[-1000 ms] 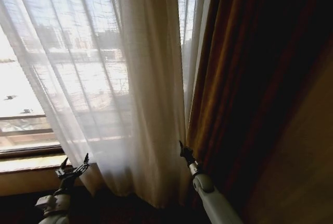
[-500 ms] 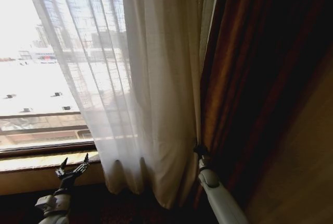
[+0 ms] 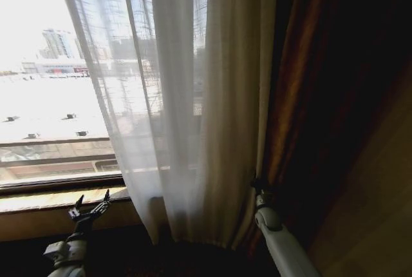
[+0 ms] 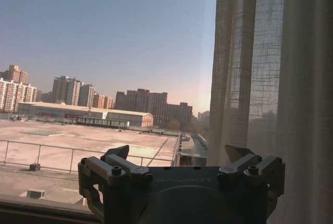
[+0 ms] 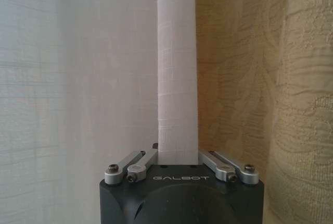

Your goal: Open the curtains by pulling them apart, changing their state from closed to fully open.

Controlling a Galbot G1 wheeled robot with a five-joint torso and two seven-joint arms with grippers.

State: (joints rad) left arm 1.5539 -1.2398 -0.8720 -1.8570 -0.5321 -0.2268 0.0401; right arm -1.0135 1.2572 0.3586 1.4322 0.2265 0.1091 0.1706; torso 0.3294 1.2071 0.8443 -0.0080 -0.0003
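My right gripper [image 3: 260, 185] is low down at the seam where the sheer white curtains [image 3: 193, 109] meet the brown drape [image 3: 322, 96]. Its fingers are closed on a narrow fold of the curtain's edge [image 5: 177, 78]. The curtains hang bunched toward the right, with bare window glass [image 3: 45, 96] showing on the left. My left gripper [image 3: 90, 207] sits idle near the window sill [image 3: 38, 200], fingers spread apart and holding nothing.
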